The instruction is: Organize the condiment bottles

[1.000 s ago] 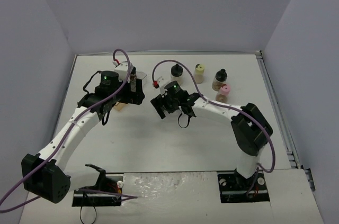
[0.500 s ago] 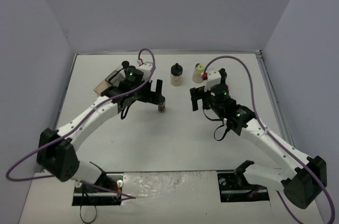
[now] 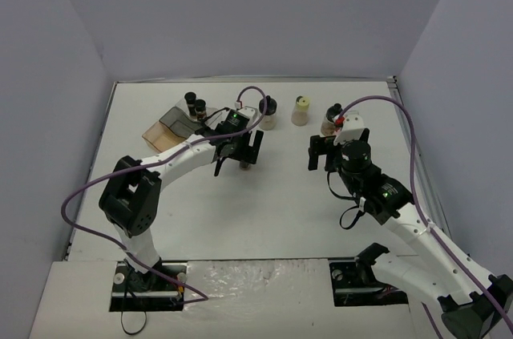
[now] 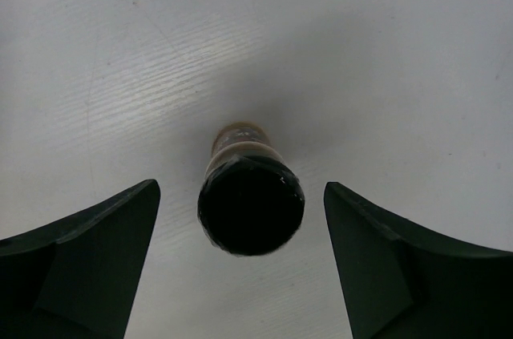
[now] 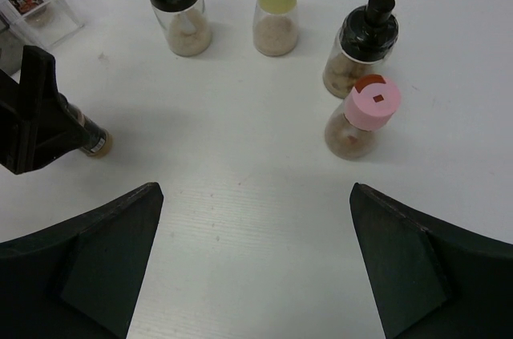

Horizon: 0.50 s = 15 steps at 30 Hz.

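Note:
A slim black-capped bottle (image 4: 251, 203) stands upright on the table between the open fingers of my left gripper (image 3: 240, 153), untouched; it also shows in the top view (image 3: 244, 165). Two more slim black-capped bottles (image 3: 195, 102) stand by the stepped tray (image 3: 164, 127). A rounder black-capped bottle (image 5: 178, 6), the yellow-green-capped bottle (image 5: 278, 10), another rounder black-capped bottle (image 5: 365, 42) and the pink-capped bottle (image 5: 365, 115) stand ahead of my right gripper (image 5: 256, 275). That gripper is open and empty.
The tray's clear corner shows at the far left of the right wrist view (image 5: 32, 10). One finger of the left gripper (image 5: 32, 115) hides most of the slim bottle there. Purple cables loop above both arms.

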Motion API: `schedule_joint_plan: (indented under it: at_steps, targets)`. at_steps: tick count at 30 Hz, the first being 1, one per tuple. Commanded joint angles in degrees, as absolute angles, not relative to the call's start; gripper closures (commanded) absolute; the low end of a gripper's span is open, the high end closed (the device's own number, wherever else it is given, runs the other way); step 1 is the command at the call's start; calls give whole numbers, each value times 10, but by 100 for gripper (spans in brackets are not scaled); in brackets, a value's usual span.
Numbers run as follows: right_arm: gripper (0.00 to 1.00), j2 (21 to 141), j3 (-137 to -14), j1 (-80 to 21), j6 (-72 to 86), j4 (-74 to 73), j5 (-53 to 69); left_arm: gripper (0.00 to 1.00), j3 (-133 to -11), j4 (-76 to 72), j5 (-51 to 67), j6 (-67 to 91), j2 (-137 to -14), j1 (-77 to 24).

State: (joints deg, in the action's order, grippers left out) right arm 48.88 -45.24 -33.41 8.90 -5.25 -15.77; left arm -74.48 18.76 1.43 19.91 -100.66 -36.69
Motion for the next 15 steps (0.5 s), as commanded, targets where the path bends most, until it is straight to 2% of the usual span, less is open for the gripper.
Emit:
schedule_joint_plan:
  at_steps: [1,5,9,11,15]
  targets:
    - [0,482,-451,-333,95,-30,-186,29,-783,168,-10,210,-1005,-370]
    - [0,483,-448,-333,96,-30,-191,46,-782,159,-10,208,-1006,-369]
    - [0,483,-451,-334,94,-30,-192,70,-798,176,-15,202,-995,-369]
    - [0,479,-452,-334,94,-30,-194,78,-811,188,-26,193,-983,-365]
    - [0,471,-451,-334,95,-30,-193,81,-859,222,-55,175,-967,-329]
